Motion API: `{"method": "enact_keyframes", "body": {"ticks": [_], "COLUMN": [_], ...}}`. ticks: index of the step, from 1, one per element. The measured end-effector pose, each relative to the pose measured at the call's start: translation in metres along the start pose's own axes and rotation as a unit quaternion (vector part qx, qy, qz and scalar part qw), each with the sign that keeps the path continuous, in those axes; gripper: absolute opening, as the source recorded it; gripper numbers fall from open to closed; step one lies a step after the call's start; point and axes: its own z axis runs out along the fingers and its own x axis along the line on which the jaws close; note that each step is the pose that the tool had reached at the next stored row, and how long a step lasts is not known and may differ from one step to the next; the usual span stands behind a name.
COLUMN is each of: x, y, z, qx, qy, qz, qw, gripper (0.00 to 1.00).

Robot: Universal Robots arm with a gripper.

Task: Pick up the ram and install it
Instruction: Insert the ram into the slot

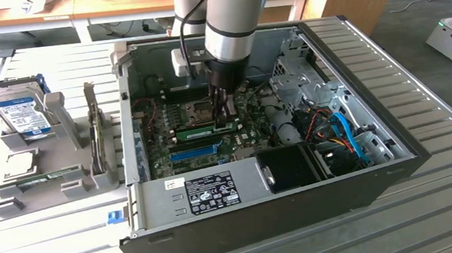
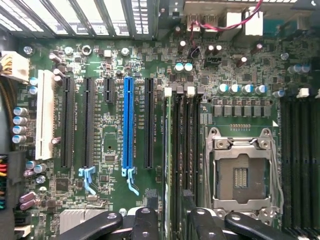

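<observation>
The ram (image 2: 168,150) is seen on edge in a memory slot just beside the CPU socket (image 2: 240,172); the end effector (image 2: 172,222) is spread open astride its end, fingers (image 2: 145,222) apparently clear of it; the release is judged best done straight, so the stick is not tilted; seating depth cannot be told

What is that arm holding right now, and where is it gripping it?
Nothing, it seems: the gripper is open, straddling the ram, which sits in its slot.
</observation>
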Motion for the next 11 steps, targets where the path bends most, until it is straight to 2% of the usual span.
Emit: {"method": "enact_keyframes", "body": {"ticks": [11], "x": [-0.001], "y": [0.0011], "z": [-0.0292], "qx": [0.0], "qy": [-0.0003], "qz": [0.0], "qw": [1.0], "gripper": [0.31]}}
